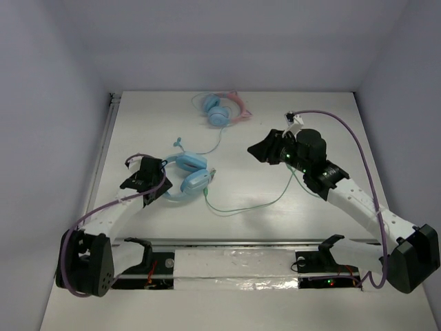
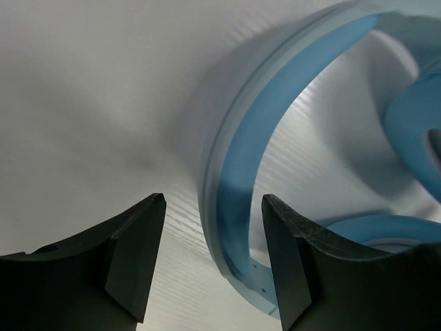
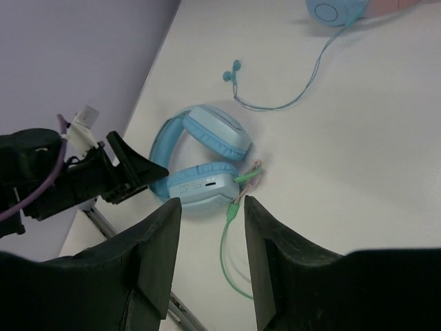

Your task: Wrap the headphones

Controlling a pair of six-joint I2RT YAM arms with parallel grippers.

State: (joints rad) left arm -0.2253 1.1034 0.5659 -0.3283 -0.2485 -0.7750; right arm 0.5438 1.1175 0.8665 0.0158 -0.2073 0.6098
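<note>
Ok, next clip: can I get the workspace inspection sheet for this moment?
Surface: white table.
Job's things: light-blue headphones on the table, pale-green cable loose, unwrapped.
Clutter: cat-ear headphones at the far side, teal cable trailing.
Grippers: left gripper open, headband between its fingers; right gripper open, raised, holding nothing.
Cables: purple cable along each arm.
Surroundings: pale walls on three sides.

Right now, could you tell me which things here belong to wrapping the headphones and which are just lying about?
Job: light-blue headphones; their pale-green cable; left claw, open at the headband; right claw, open.
Lying about: cat-ear headphones; their teal cord.
</note>
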